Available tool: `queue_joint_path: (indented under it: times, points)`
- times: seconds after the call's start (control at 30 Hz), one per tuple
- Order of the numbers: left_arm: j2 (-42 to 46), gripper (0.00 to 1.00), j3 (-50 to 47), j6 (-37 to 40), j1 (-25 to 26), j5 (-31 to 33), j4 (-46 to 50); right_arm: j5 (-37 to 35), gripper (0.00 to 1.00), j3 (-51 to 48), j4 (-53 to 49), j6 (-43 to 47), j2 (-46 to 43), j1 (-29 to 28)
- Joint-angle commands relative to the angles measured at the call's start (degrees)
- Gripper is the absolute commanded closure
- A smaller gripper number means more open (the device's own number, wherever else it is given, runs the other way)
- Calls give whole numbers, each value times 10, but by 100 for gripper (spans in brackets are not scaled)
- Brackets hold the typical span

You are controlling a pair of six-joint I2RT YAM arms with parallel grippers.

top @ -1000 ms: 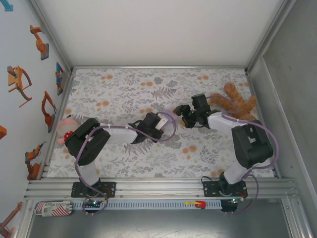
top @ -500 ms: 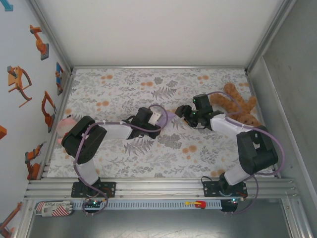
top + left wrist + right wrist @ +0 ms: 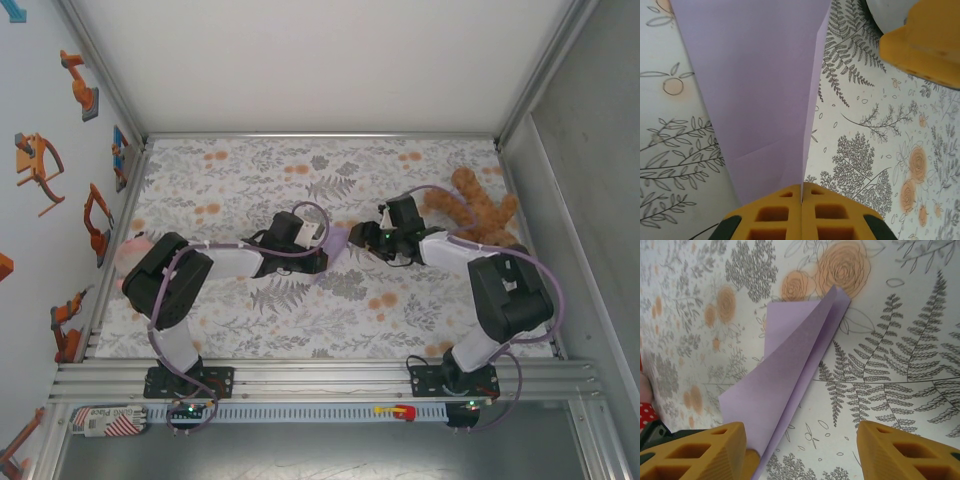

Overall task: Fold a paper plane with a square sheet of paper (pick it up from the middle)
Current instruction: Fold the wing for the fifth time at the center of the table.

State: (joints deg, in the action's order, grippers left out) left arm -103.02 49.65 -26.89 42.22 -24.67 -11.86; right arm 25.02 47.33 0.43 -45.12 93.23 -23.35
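The lavender sheet of paper (image 3: 336,244) is folded into a narrow pointed dart with a centre crease, low over the flower-patterned tablecloth (image 3: 250,170) in mid-table. My left gripper (image 3: 803,189) is shut on the folded paper (image 3: 755,90) at its rear edge. My right gripper (image 3: 800,442) stands open just right of it, and the paper (image 3: 795,360) runs past its left finger (image 3: 705,450), apart from the right one. In the top view the right gripper (image 3: 366,238) nearly meets the left gripper (image 3: 322,246) at the paper.
A brown teddy bear (image 3: 482,212) lies at the right, behind my right arm. A pink and red-dotted toy (image 3: 130,256) sits at the left edge beside my left arm. Metal frame rails border the table.
My left gripper has closed fully on the paper, and its arm has risen a little. The right gripper has drifted a little left, up to the paper.
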Motion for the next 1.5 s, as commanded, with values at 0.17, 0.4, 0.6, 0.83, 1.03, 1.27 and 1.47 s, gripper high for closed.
queue_joint_path:
  times: [0.17,0.4,0.6,0.83,1.03,1.27,1.47]
  points:
    - [-28,98,-9,-41,-4,-28,-24,9,41,46,-41,62,45,-28]
    - [-46,98,-12,-61,-7,-40,-39,16,41,71,-58,77,78,-37]
    - [-49,98,-19,-75,-11,-51,-61,20,43,85,-66,87,97,-40]
    - [-51,97,-30,-87,-14,-56,-83,23,45,94,-64,93,115,-41]
    - [-57,93,-33,-90,-15,-57,-90,20,47,103,-64,92,131,-41]
    - [-72,87,-34,-92,-16,-56,-90,3,46,127,-90,99,155,-48]
    - [-83,84,-35,-93,-15,-52,-82,-50,46,155,-145,108,175,-65]
